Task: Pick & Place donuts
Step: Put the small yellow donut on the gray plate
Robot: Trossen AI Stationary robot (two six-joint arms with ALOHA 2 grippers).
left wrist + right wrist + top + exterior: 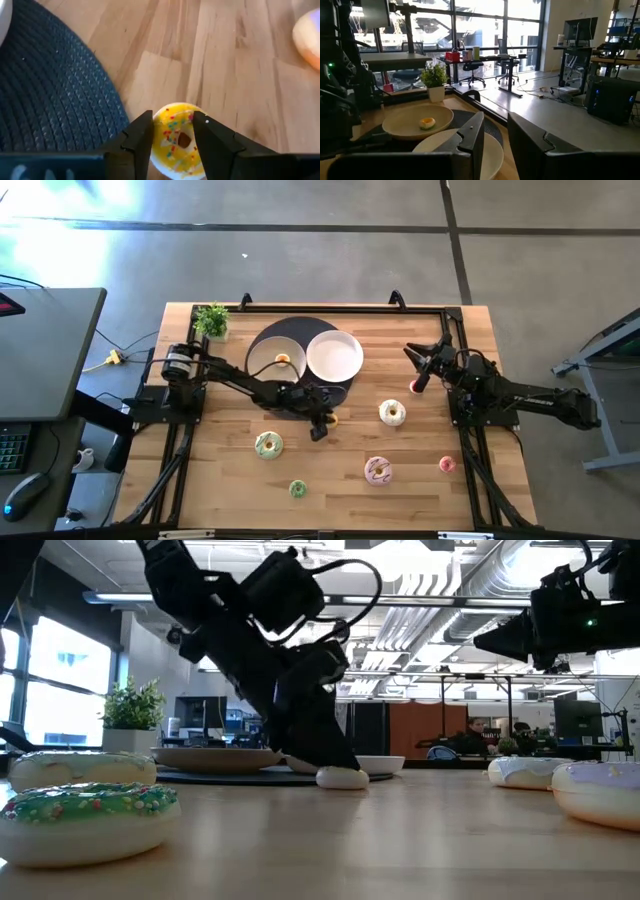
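My left gripper (320, 428) is low over the table just in front of the dark mat, at a small yellow sprinkled donut (176, 145) that lies flat on the wood (342, 777). Its fingers are open and stand to either side of the donut. My right gripper (418, 366) hangs open in the air at the table's right, holding nothing. A tiny orange donut (282, 359) lies in the left plate (262, 365). On the wood lie a white-iced donut (392, 413), a green-iced one (268, 444), a pink-iced one (378, 470), a tiny green one (297, 488) and two tiny red ones (446, 464) (415, 386). My left gripper comes at the yellow donut from above, slanting down. One finger (142, 137) lines up with the ring's outer edge (156, 125), and the other finger (212, 140) overlaps its far side. I cannot tell whether either finger touches it. The donut lies flat on the table.
Two round white plates (334, 355) sit side by side on a round dark mat (300, 330) at the table's far middle. A small potted plant (212, 320) stands at the far left corner. Bare wood lies along the near edge between the scattered donuts.
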